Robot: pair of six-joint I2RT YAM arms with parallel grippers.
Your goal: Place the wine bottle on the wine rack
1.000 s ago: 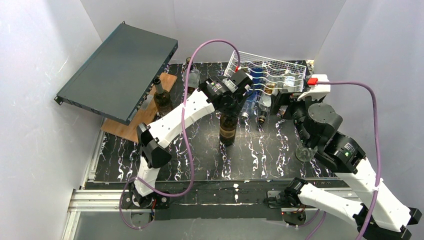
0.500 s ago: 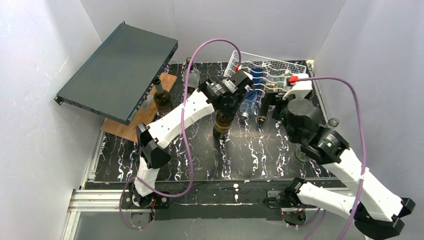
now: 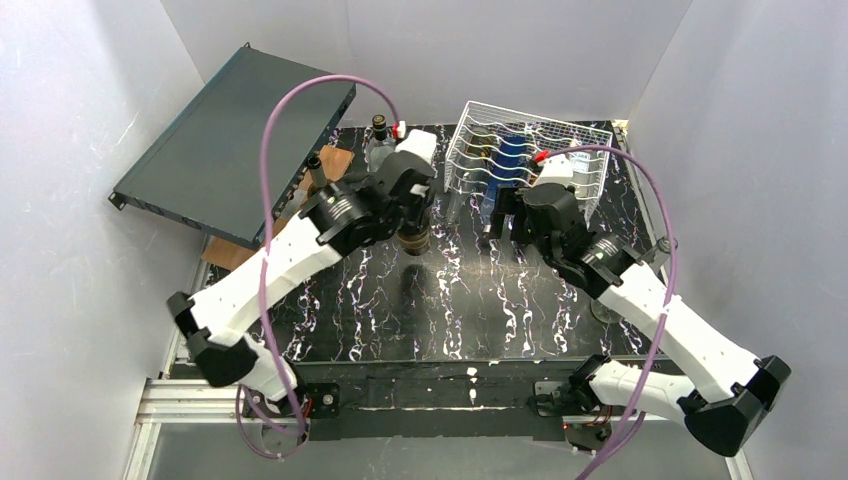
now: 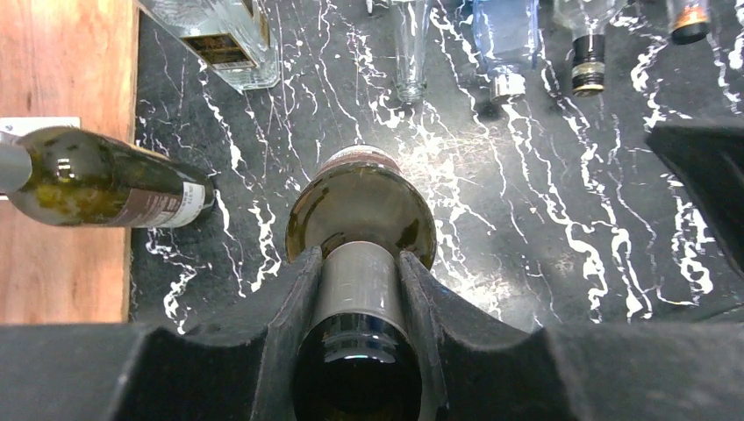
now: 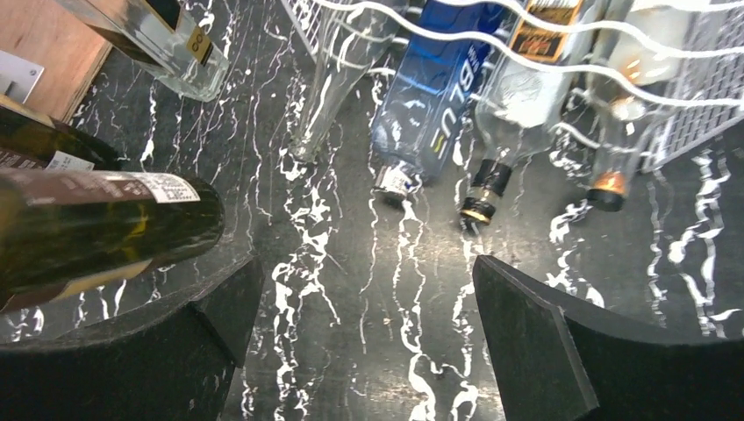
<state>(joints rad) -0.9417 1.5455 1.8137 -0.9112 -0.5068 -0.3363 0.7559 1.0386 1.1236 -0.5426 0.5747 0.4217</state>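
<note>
The wine bottle [image 4: 360, 206] is dark green and hangs upright by its neck, apparently lifted off the black marbled table. My left gripper [image 4: 360, 289] is shut on that neck. In the top view the bottle [image 3: 413, 240] is left of centre under my left gripper [image 3: 410, 205]. The white wire wine rack [image 3: 575, 150] stands at the back right, with several bottles lying in it, necks toward me. My right gripper [image 5: 364, 324] is open and holds nothing, just in front of the rack [image 5: 614, 70]. The held bottle [image 5: 96, 232] shows at its left.
A dark teal case [image 3: 235, 140] leans at the back left above a wooden board [image 4: 61, 88]. A second green bottle [image 4: 96, 180] and a clear square bottle [image 4: 219, 35] stand near the board. A blue bottle [image 5: 439, 96] and other necks stick out of the rack's front.
My left gripper closed on the bottle's neck and carried it left and up. The right arm swung left and forward to the front of the rack, staying open.
</note>
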